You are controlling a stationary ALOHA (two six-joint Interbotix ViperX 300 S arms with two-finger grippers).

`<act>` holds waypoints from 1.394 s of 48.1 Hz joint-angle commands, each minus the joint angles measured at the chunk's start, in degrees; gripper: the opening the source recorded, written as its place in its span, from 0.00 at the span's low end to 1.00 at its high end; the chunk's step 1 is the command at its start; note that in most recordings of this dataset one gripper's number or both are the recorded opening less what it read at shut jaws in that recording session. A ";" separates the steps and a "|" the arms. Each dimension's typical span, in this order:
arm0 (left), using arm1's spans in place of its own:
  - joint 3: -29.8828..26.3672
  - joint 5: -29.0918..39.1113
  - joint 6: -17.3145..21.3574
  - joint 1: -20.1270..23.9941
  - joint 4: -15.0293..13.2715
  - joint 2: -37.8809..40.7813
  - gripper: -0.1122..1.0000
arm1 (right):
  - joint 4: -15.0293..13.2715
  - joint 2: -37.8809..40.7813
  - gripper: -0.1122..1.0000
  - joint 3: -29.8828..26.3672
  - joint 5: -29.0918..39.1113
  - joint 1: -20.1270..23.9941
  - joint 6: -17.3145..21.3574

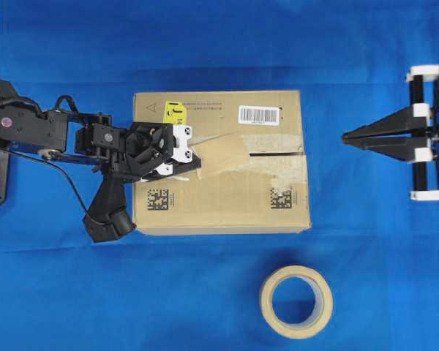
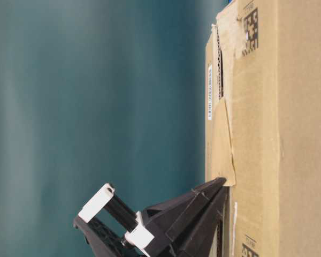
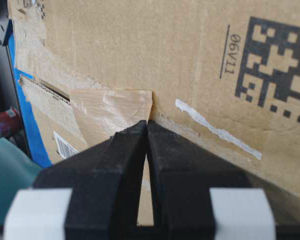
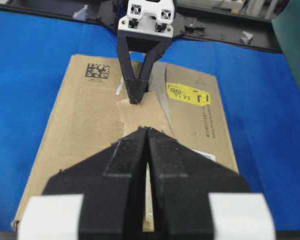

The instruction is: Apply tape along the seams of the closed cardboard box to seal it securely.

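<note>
The brown cardboard box (image 1: 219, 197) lies mid-table on blue cloth, with a yellow sticker (image 1: 174, 111) and a barcode label (image 1: 258, 115). A tan strip of tape (image 1: 223, 155) lies slanted across the left half of the seam; the seam's dark slit (image 1: 278, 153) shows bare to its right. My left gripper (image 1: 200, 161) is shut, its tips touching the tape's left end (image 3: 110, 110) on the box top (image 3: 140, 40), with nothing seen between them. My right gripper (image 1: 344, 137) is shut and empty, hanging off the box's right side, level with the seam.
A cream roll of tape (image 1: 296, 301) lies flat on the cloth in front of the box, right of centre. The left arm's black body (image 1: 106, 212) overhangs the box's left edge. Pale torn tape bands (image 1: 293, 172) border the seam.
</note>
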 commanded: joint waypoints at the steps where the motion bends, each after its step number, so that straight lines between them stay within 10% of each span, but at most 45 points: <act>1: -0.53 -0.18 -0.09 0.09 -0.09 -0.44 0.12 | 0.70 2.29 0.13 -2.11 -1.85 -0.09 0.35; 13: -0.53 -0.09 -0.09 0.18 -0.09 -0.44 0.12 | 3.16 10.46 0.67 -5.71 -7.65 -0.09 0.79; 43: -0.44 0.18 -0.26 0.09 -0.09 -0.44 0.12 | 5.19 33.31 0.60 -21.80 -8.61 -0.88 0.53; 67: -0.44 0.79 -0.26 0.09 -0.18 -0.44 0.12 | 6.06 39.90 0.60 -22.68 -6.06 -0.97 0.70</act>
